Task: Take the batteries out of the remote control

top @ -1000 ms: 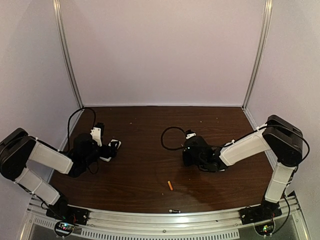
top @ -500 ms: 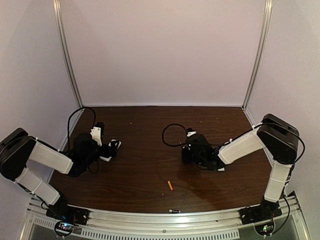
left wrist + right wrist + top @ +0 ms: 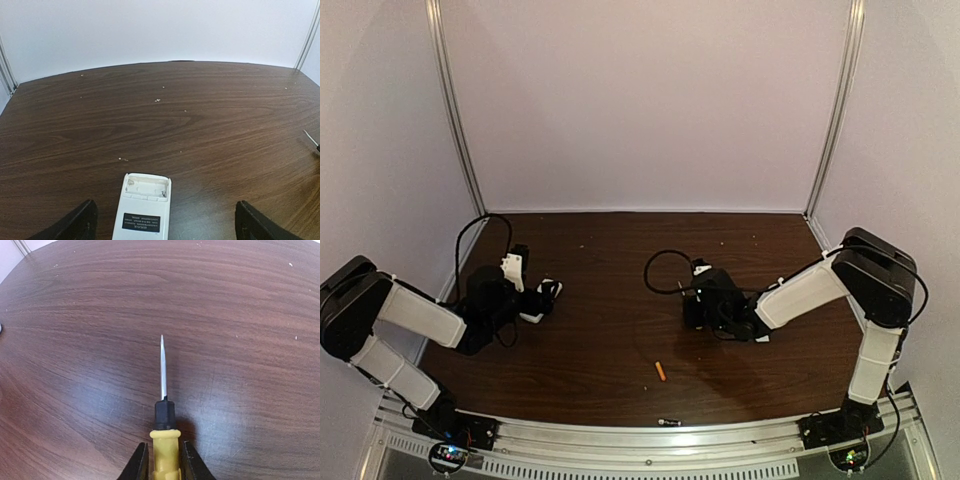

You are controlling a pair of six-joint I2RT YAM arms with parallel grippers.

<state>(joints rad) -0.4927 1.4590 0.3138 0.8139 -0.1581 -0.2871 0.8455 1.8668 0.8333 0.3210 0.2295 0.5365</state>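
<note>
Your right gripper (image 3: 165, 450) has moved a bit left, fingers hugging the screwdriver (image 3: 164, 435); squeezing or not, I cannot tell. Your left gripper (image 3: 166, 212) stays wide open, empty, the remote control (image 3: 142, 210) lying between its fingers. The battery (image 3: 660, 370) hasn't moved.

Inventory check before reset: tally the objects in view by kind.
remote control: 1
orange battery: 1
yellow-handled screwdriver: 1
small dark unidentified item on the front rail: 1
white battery cover: 1
Total: 5
</note>
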